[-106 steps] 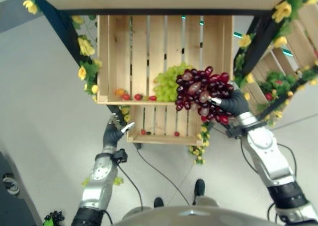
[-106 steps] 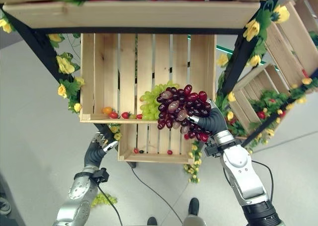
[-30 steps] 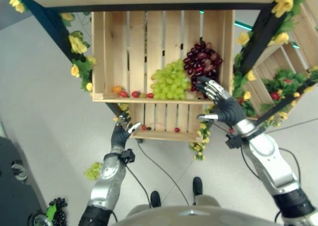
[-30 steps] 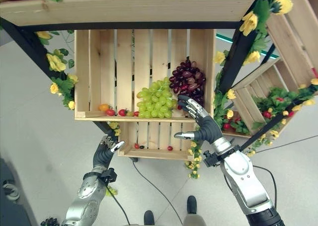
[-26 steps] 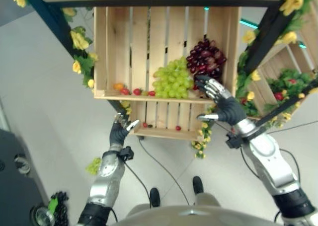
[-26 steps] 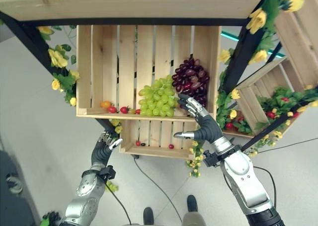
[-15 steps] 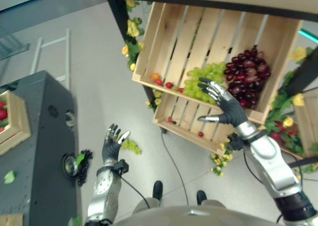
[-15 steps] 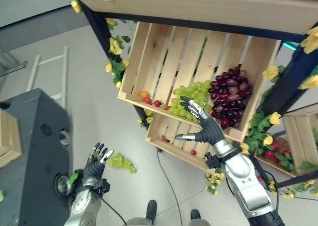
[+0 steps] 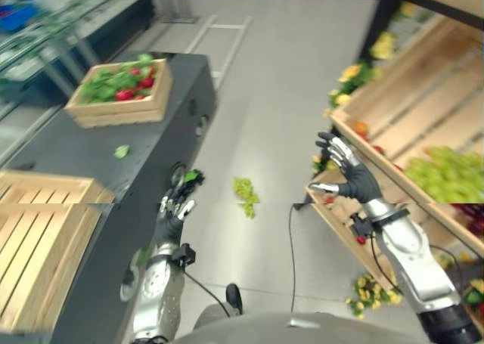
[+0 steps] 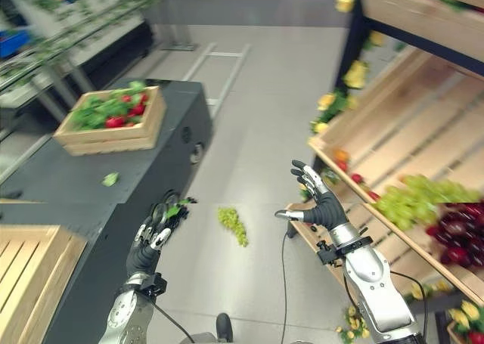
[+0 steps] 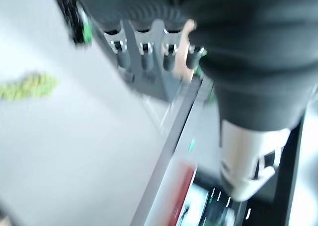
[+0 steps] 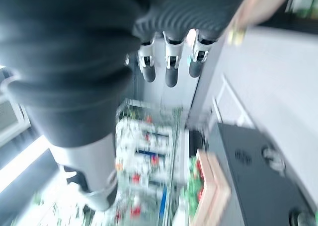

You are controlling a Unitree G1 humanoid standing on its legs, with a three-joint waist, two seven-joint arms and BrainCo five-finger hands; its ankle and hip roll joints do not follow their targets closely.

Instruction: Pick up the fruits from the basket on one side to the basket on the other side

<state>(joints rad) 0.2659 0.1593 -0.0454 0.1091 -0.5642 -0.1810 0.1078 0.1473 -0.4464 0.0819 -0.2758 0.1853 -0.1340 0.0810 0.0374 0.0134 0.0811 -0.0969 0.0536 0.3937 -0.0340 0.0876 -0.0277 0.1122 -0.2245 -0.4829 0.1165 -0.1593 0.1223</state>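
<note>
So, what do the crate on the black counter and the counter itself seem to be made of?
The crate looks like pale unfinished wood: flat boards with a light, matt grain colour. The counter has a dark grey to black matt surface, smooth and even, which could be painted metal or plastic; the pictures leave that open.

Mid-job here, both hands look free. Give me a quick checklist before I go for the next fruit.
1. Right hand empty, fingers spread: ok.
2. Left hand empty, fingers straight: ok.
3. Green grapes and red grapes resting in the shelf crate: ok.
4. Green grape bunch off the floor: not ok, it lies there between the hands.
5. Fruit left in the slatted crate at the robot's left: cannot tell.
</note>
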